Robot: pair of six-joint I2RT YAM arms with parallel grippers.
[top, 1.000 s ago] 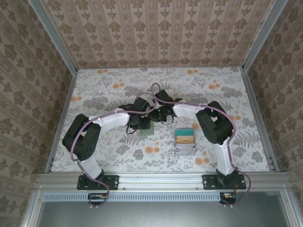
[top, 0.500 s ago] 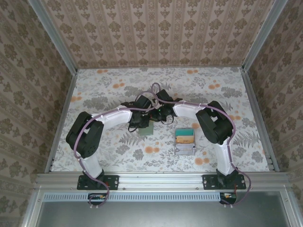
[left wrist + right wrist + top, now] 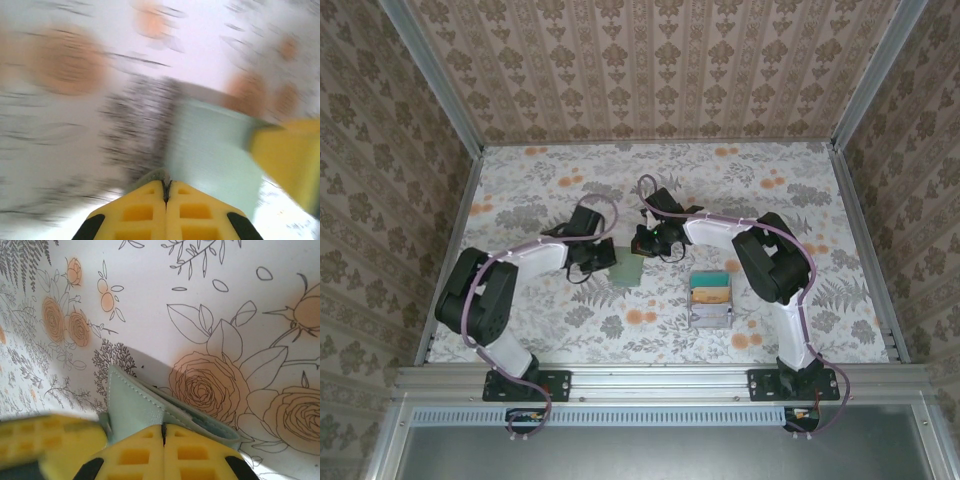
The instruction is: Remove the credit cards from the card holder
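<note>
The card holder [image 3: 628, 271], pale grey-green with stitched edges, is held between the two arms at mid-table. In the right wrist view the card holder [image 3: 135, 405] stands partly opened, one flap lifted off the other, and my right gripper [image 3: 163, 426] is shut on its upper flap. My left gripper [image 3: 165, 182] is shut too, a thin grey-green edge of the card holder [image 3: 215, 145] pinched at its tips. From above, the left gripper [image 3: 608, 260] is at the holder's left side and the right gripper [image 3: 642, 253] at its far right corner. The credit cards are in the grey tray.
A grey tray [image 3: 711, 325] holding teal and tan cards stands right of the holder, close to the right arm's elbow. Patterned walls close off the floral table on three sides. The left wrist view is blurred by motion.
The left gripper has shut, and the left arm has swung out to the left, its wrist now left of the holder instead of over it. The right arm has stayed put.
</note>
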